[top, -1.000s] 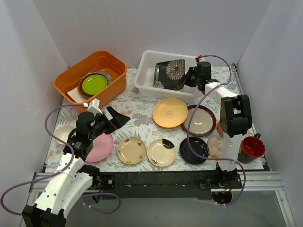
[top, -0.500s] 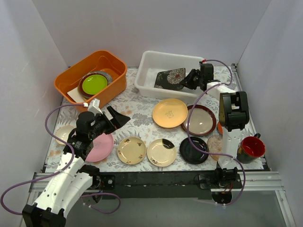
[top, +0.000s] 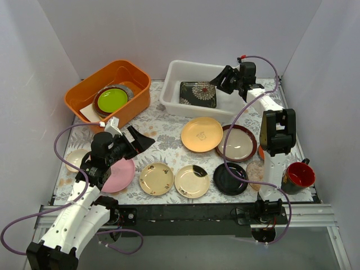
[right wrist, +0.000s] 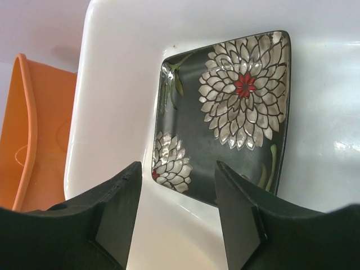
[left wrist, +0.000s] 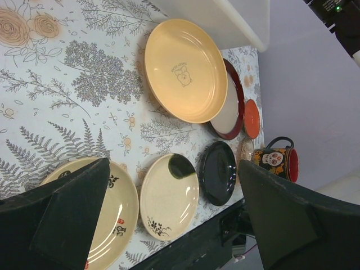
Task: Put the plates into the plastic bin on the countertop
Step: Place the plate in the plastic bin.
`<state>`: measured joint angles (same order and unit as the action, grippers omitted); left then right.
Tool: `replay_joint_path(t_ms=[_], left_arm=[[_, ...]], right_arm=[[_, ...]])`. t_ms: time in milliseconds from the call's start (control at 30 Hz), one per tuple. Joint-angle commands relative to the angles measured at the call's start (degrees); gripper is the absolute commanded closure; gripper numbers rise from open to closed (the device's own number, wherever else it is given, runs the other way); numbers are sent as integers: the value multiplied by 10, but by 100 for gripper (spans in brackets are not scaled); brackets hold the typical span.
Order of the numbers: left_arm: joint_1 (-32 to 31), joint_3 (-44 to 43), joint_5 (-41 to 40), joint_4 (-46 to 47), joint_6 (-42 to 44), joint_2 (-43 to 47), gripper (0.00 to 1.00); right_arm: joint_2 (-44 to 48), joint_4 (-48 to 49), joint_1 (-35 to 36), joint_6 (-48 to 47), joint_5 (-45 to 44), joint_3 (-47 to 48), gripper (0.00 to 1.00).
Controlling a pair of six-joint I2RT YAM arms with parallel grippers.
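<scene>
Scene: two robot arms at the near edge of a leaf-printed worktop (top: 169, 126) crowded with small dishes.
Plastic bin (top: 171, 90): a white tub at the back of the worktop, right of centre.
Black square floral plate (right wrist: 225, 112): inside the plastic bin and apparently lying flat on its floor, flower pattern up. It is the only dish in there, and lying flat leaves room to stack others on it.
Right tool (right wrist: 179, 167): poised above the bin, pointing down at the floral plate. Its jaws are apart and hold nothing, and both fingers are clear of the dish.
Left tool (top: 140, 139): jaws spread wide and empty, hovering over the left front of the worktop near the pink plate (top: 119, 175). It looks ready to take a dish on its own side.
Plates not yet binned: a gold plate (top: 201, 134) just in front of the bin overlaps a brown-rimmed plate (top: 239, 143). Two cream plates (top: 156, 179) and a glossy black plate (top: 230, 179) form a front row, with a speckled plate (top: 256, 173) beside the black one. A small orange-red plate (left wrist: 251, 119) is just to the right of the brown-rimmed one.
Not for the bin: an orange tub (top: 90, 90) at back left holds a lime-green plate (top: 112, 99). A red cup (top: 301, 175) stands at front right.
Progress: judged early, with one dish in and most still on the worktop.
Next move: the right arm probably needs to rise over the bin's rim before reaching for the gold plate nearby.
</scene>
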<state>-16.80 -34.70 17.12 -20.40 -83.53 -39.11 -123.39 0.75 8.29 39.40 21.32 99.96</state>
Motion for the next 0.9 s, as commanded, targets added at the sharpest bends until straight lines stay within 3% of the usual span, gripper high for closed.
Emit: replay_joint_path(t_ms=[0,333,600,733,867], left_arm=[[-2,-22,5,-10,8,7,2],[-3,-27,-4,-24,32,5,2],[-3,-50,-9,-57,69,-26,2],[-3,-42,2,-50,70,-28,2],[-3,-39,12,-46,79,-21,2]], right_arm=[[22,3,1,-13,-1,1,38],[71,2,-1,-19,10,-3,37],[152,-54,-17,-47,40,27,36],[198,-101,-37,-41,77,-2,32],[271,-69,-71,-13,139,-93,30]])
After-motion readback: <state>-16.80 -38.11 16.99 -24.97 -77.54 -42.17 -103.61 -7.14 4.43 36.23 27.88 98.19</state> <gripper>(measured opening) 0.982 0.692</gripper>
